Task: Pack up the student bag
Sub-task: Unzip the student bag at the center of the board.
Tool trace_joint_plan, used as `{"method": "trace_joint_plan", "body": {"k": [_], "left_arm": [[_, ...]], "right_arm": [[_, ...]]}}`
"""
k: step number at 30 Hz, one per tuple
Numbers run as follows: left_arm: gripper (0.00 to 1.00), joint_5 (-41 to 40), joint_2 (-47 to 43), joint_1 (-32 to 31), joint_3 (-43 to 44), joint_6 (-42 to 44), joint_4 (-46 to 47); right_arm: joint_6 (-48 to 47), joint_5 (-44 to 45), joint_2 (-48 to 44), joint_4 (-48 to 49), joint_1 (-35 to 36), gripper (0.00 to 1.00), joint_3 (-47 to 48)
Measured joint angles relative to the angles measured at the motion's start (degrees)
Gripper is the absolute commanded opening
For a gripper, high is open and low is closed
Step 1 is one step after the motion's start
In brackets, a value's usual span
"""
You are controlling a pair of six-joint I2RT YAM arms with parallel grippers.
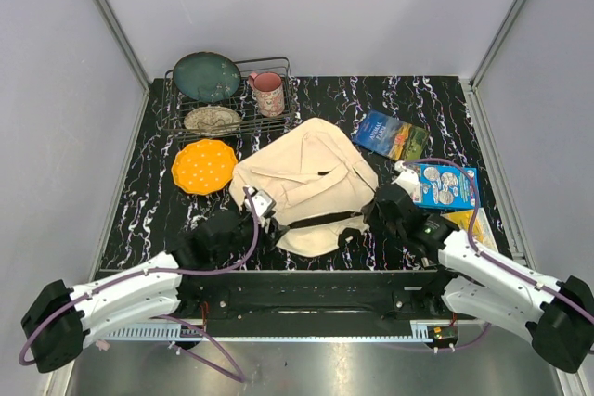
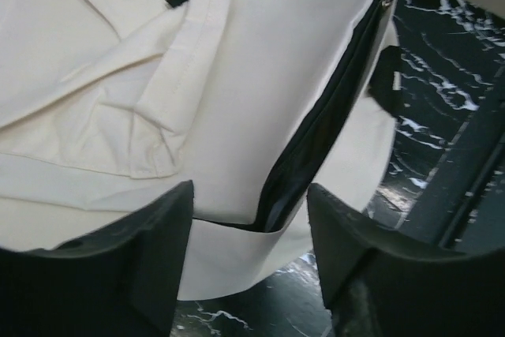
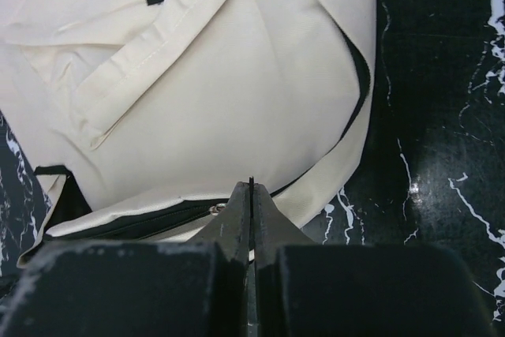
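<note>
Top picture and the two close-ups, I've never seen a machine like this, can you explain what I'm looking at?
Two robot arms sit at the near edge of a black marbled table. The wide picture looks down from above; each close-up comes from a wrist camera. A cream student bag lies in the middle, zipper partly open. A wire rack holds a green plate and pink mug; an orange plate lies nearby. The left tool is open and empty. The right tool is shut at the zipper; whether it pinches anything is unclear.
</note>
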Motion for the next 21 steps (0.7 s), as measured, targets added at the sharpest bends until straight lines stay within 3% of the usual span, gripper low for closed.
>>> {"method": "trace_joint_plan", "body": {"k": [6, 12, 21], "left_arm": [[0.84, 6.8, 0.8, 0.3, 2.7, -1.6, -0.3], [0.86, 13.9, 7.1, -0.1, 9.4, 1.1, 1.9], [0.86, 20.1, 28.0, -2.3, 24.3, 8.2, 1.3]], "right_arm": [[-3.4, -5.1, -0.6, 0.9, -0.2, 0.00, 0.0], [-5.3, -9.6, 1.5, 1.7, -0.3, 0.00, 0.1], [-5.9, -11.1, -1.3, 2.1, -0.3, 0.00, 0.1]]}}
